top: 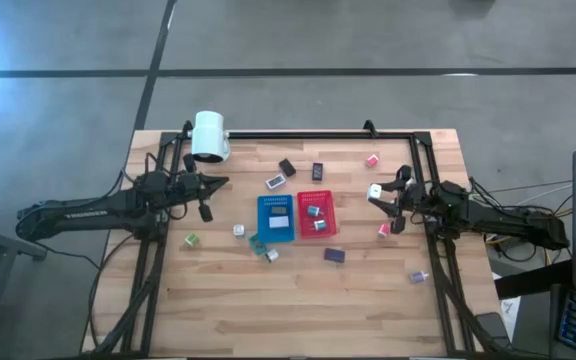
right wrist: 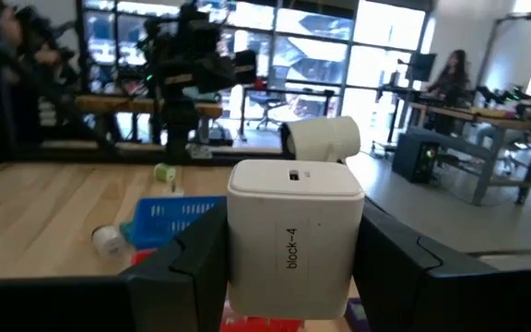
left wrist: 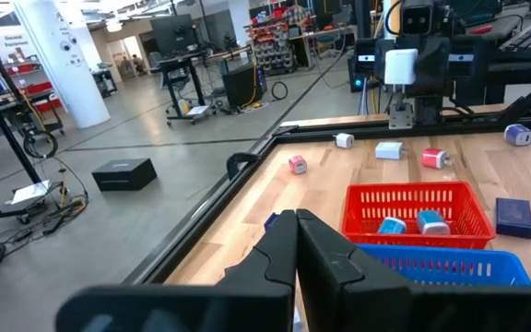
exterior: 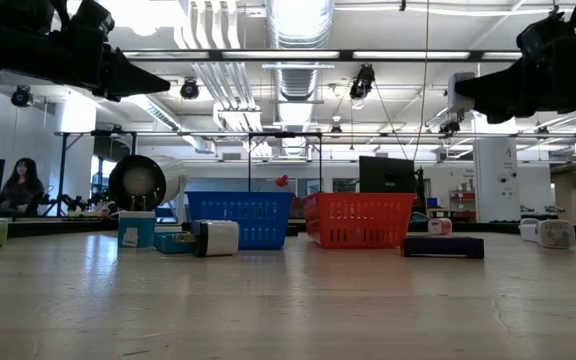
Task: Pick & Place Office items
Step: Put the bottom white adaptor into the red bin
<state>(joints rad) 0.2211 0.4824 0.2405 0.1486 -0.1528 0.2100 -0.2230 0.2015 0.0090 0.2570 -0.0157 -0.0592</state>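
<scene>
My right gripper [top: 376, 192] hangs above the table's right side, to the right of the red tray [top: 330, 205], and is shut on a white block [right wrist: 293, 235] marked "block-4". The blue tray [top: 264, 228] lies next to the red one at mid-table. Small office items lie loose around both trays, such as a pink one [top: 372, 159], a green one [top: 191, 240] and a dark blue one [top: 334, 255]. Two more items [left wrist: 406, 223] lie inside the red tray. My left gripper [top: 220, 183] waits above the table's left side, shut and holding nothing. My right gripper pinches the white block between its two fingers [right wrist: 187, 263], one on each of two opposite side faces [right wrist: 240, 249]. The fingers lie level and come from the table's right side. The block stands upright, lifted clear of the table.
A big white lamp head [top: 209, 135] sits at the far left corner on a black frame [top: 298, 134] that runs along the far edge. The frame's rails also run down both sides under the arms. Bare wood lies along the near edge [top: 298, 310].
</scene>
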